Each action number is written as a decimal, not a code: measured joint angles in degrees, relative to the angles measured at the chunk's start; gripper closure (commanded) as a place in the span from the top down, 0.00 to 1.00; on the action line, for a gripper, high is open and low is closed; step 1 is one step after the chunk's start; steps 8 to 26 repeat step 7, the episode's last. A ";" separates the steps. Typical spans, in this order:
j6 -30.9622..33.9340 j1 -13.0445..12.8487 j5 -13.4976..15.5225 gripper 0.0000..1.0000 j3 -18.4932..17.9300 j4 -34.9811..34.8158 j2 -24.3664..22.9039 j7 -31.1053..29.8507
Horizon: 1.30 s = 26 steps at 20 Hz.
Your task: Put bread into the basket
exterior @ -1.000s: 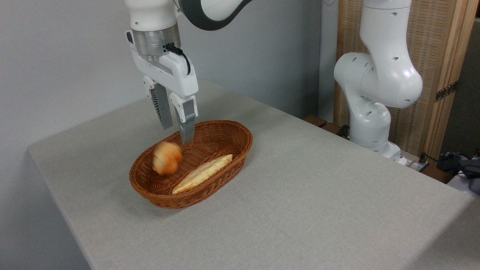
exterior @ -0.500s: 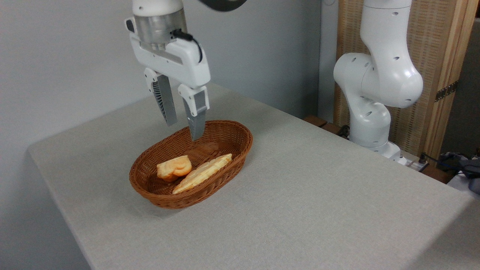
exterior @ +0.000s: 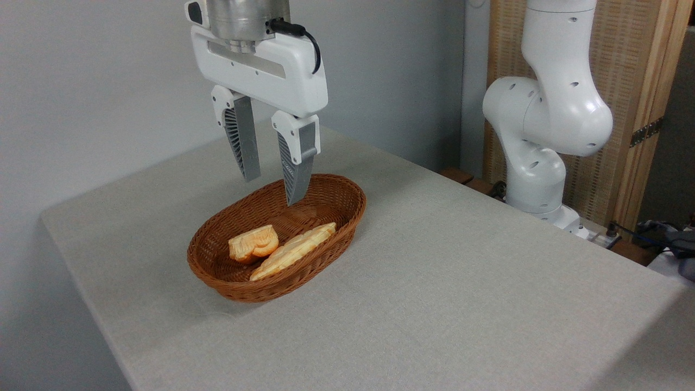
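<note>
From my station I saw the gripper (exterior: pixel 272 191) hanging above the far half of the basket (exterior: pixel 347 214), its two ribbed fingers (exterior: pixel 241 142) spread apart with nothing between them. It pointed straight down, and its tips stood clear of everything below, the right one showing in front of the far inner wall of the basket.

The bun (exterior: pixel 253 243) lay inside the basket, towards its near left end, below and a little to the left of the fingertips (well apart from them, with open air between). It rested tilted on the woven floor, its paler lobed face turned up and towards the camera. Just to its right the long flat loaf (exterior: pixel 295 251) lay along the basket, and the two touched or very nearly touched; I could not tell which.

The basket sat on the grey table (exterior: pixel 445 282), left of the middle. The arm's white base (exterior: pixel 543 163) stood off the far right edge of the table.
</note>
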<state>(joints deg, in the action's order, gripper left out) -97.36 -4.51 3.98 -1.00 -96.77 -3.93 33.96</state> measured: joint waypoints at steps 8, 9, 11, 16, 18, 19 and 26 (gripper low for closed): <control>0.00 -0.11 -0.11 1.00 0.25 0.00 0.08 0.01; 0.00 -0.11 -0.11 1.00 0.25 0.00 0.08 0.01; 0.00 -0.11 -0.11 1.00 0.25 0.00 0.08 0.01; 0.00 -0.11 -0.11 1.00 0.25 0.00 0.08 0.01; 0.00 -0.11 -0.11 1.00 0.25 0.00 0.08 0.01; 0.00 -0.11 -0.11 1.00 0.25 0.00 0.08 0.01; 0.00 -0.11 -0.11 1.00 0.25 0.00 0.08 0.01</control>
